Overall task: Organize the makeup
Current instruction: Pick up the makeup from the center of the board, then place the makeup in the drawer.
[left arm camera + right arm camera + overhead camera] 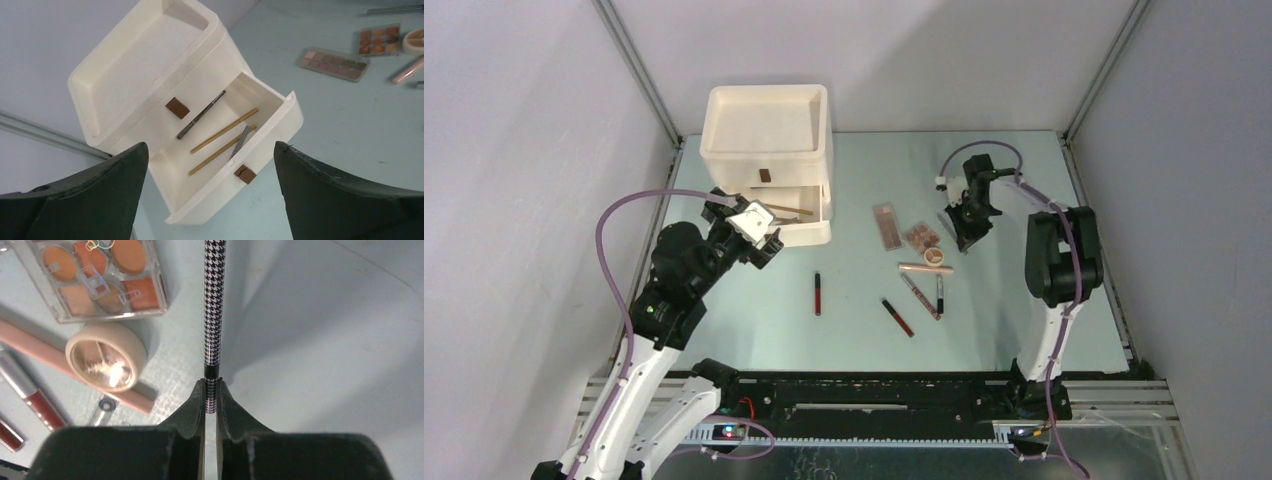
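My right gripper is shut on the end of a thin houndstooth pencil that points away over the table. Beside it lie a small orange palette, a round compact, a peach tube and a red gloss tube. A long palette and slim dark tubes rest mid-table. My left gripper hangs wide open and holds nothing, above the box's pulled-out drawer. In the drawer lie two gold pencils, a dark pencil and a patterned one.
The cream drawer box stands at the back left, its lowest drawer pulled out toward the table's middle. Grey walls close in the table on the left, right and back. The arm bases sit at the near edge.
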Controlling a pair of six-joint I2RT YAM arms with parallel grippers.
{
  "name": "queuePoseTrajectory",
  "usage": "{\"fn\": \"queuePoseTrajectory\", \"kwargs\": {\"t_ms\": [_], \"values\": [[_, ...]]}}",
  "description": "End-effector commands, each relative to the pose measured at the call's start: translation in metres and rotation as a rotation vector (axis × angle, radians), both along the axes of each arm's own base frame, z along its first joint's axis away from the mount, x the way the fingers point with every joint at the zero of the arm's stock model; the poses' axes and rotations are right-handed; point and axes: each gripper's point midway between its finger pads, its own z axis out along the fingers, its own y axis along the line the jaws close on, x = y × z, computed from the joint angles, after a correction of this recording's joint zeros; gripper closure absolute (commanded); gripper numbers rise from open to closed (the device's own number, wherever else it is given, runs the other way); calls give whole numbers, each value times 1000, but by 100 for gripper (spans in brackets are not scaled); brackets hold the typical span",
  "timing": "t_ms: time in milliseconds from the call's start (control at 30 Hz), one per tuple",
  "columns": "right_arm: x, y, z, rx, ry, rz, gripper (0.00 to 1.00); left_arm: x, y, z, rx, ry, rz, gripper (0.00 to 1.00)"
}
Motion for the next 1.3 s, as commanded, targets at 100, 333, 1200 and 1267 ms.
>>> {"fn": "queuePoseTrajectory", "kwargs": {"t_ms": [100,333,1200,1267], "values": [[10,19,132,213,-309,7,100,-5,-35,34,-224,31,-133,0],[-37,87,273,671,-511,243,100,-22,-92,52,-390,147,-443,0],[-195,201,345,1224,-273,883,100,-71,-213,133,-740,349,-960,33],[-196,201,345,1222,-278,883,100,-74,-213,131,-737,348,-973,42]]}}
